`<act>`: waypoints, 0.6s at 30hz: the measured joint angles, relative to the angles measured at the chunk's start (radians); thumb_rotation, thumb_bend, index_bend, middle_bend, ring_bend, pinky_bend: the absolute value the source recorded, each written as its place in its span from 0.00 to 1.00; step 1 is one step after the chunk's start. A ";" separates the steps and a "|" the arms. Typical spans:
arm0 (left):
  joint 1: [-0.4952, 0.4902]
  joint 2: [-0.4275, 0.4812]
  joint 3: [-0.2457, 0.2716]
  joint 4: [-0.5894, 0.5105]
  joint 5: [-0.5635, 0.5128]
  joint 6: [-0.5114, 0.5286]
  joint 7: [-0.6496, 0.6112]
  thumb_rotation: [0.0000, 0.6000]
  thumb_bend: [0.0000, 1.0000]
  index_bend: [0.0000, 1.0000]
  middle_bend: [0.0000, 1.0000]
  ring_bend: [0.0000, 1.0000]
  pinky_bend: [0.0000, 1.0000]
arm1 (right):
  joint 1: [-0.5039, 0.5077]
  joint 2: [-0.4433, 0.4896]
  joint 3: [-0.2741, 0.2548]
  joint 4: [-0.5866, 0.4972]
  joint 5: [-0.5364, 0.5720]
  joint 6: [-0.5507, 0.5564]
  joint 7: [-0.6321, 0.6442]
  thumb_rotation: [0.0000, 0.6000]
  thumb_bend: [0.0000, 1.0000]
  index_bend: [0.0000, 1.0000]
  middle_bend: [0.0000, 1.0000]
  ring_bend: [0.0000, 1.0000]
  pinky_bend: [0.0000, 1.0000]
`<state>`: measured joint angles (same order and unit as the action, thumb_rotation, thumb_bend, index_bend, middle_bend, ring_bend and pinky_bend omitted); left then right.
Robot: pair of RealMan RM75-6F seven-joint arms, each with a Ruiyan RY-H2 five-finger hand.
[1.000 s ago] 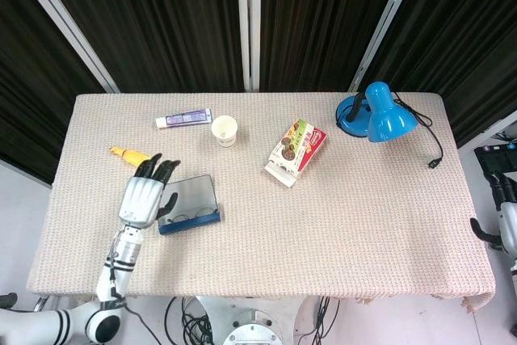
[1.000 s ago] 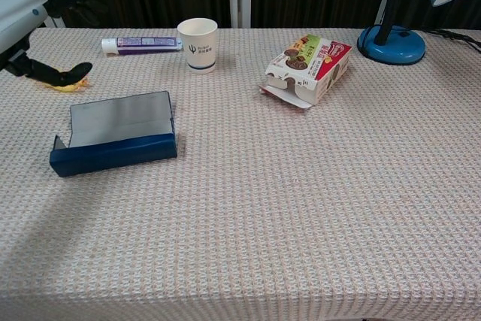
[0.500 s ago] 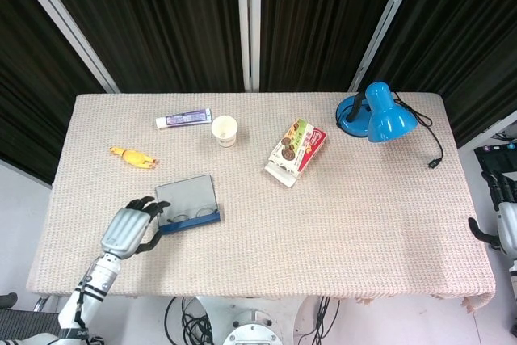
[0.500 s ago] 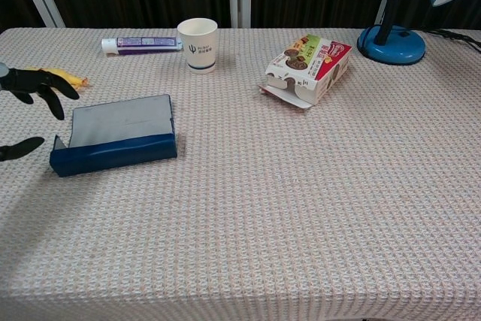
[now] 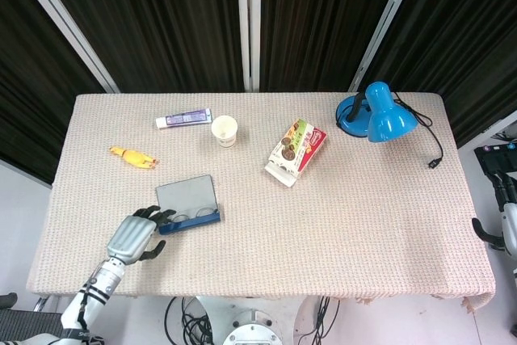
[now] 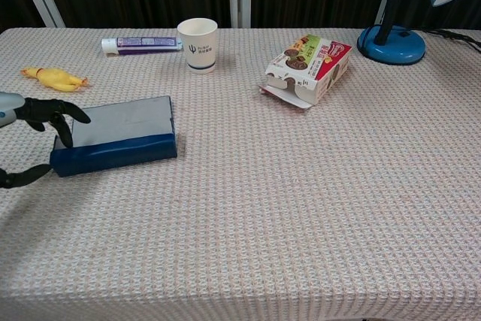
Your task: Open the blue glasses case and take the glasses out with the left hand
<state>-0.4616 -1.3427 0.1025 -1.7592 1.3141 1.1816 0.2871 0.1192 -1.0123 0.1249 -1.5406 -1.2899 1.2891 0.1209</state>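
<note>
My left hand [image 5: 137,236] is empty, fingers spread, at the left end of the blue glasses case [image 5: 188,205] near the worktop's [image 5: 339,224] front-left corner; lid up, glasses [image 5: 192,216] reachable.

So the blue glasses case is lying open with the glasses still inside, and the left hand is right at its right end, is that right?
Not quite: the left hand is at the left end of the open blue glasses case, as the head view shows. The glasses are still inside.
</note>
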 measured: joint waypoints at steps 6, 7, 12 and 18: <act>0.008 0.005 0.006 -0.039 -0.005 -0.019 0.049 1.00 0.41 0.14 0.36 0.14 0.28 | -0.001 -0.007 -0.001 0.012 -0.010 0.005 0.012 1.00 0.30 0.00 0.00 0.00 0.00; 0.008 0.006 0.008 -0.046 -0.005 -0.023 0.058 1.00 0.41 0.14 0.36 0.14 0.28 | -0.001 -0.008 -0.002 0.013 -0.010 0.005 0.013 1.00 0.30 0.00 0.00 0.00 0.00; 0.006 -0.002 0.014 -0.090 0.003 -0.051 0.098 1.00 0.41 0.14 0.37 0.14 0.28 | 0.001 -0.010 -0.002 0.017 -0.013 0.003 0.017 1.00 0.30 0.00 0.00 0.00 0.00; -0.027 -0.035 -0.006 -0.108 0.017 -0.109 0.111 1.00 0.41 0.13 0.37 0.14 0.28 | 0.009 -0.016 -0.004 0.026 -0.022 -0.008 0.024 1.00 0.30 0.00 0.00 0.00 0.00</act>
<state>-0.4885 -1.3780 0.0964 -1.8671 1.3314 1.0727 0.3978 0.1278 -1.0282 0.1206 -1.5144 -1.3116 1.2807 0.1446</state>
